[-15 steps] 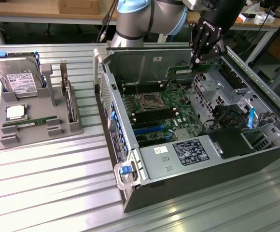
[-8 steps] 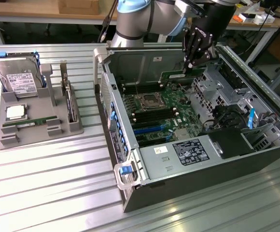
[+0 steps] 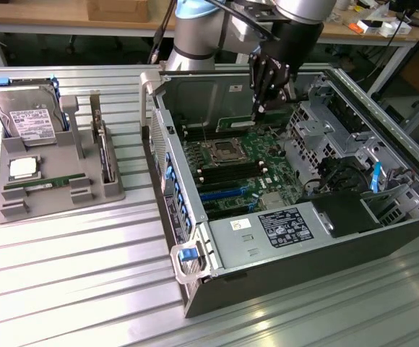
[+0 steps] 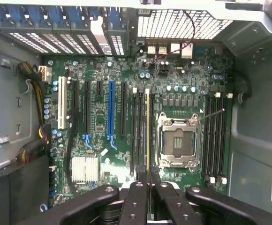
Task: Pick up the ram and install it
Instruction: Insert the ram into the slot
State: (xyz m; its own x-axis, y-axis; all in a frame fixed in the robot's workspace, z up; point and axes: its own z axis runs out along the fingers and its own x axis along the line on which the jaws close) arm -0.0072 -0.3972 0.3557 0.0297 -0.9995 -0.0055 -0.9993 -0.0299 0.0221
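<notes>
The gripper's (image 4: 148, 185) black fingers (image 4: 137, 197) sit closest to the wrist camera, clamped on the ram (image 4: 148, 131), which is seen edge-on as a thin yellowish line running out from between them. The ram hangs over the motherboard (image 4: 98, 122), lined up along the bank of dark memory slots (image 4: 139, 131) just beside the processor socket (image 4: 177, 143). Whether it touches a slot cannot be told. The socket lies bare inside its metal frame, and a second bank of memory slots (image 4: 215, 136) runs along its other side. Further from the socket, past the ram, lie the long card slots, among them a blue slot (image 4: 110, 112) and a white slot (image 4: 61, 105), with a finned silver heatsink (image 4: 85, 168) near them. In the exterior view the gripper (image 3: 260, 108) reaches down into the open computer case (image 3: 303, 282), its tips near the socket (image 3: 224, 150). Well apart from the socket, outside the case on the exterior view's left, a grey tray (image 3: 11, 210) rests on the ribbed metal table (image 3: 87, 282). The tray carries a hard drive (image 3: 29, 116) with a white label, a square silver processor chip (image 3: 23, 168), and another green stick (image 3: 40, 186) lying flat in a groove.
</notes>
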